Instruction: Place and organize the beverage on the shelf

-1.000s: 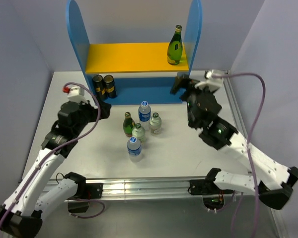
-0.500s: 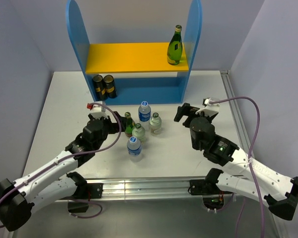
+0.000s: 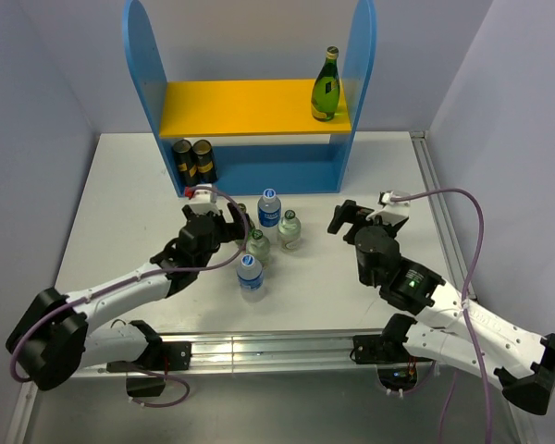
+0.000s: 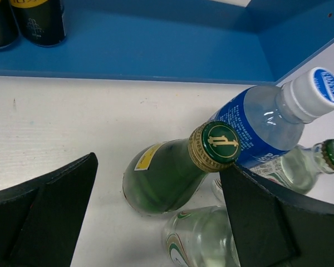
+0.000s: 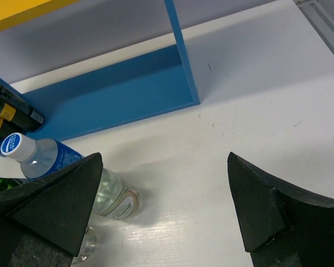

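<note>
We judged the task partly done. One green bottle stood at the right end of the yellow board of the shelf, at the desk's far edge. Five bottles were left in a mid-desk cluster: the second green bottle, two blue-labelled bottles and two short clear bottles. The left pincer gaped wide either side of the second green bottle, gripping nothing. The right pincer hung open and empty over bare desk, right of the cluster. Two cans sat at the base's left end.
</note>
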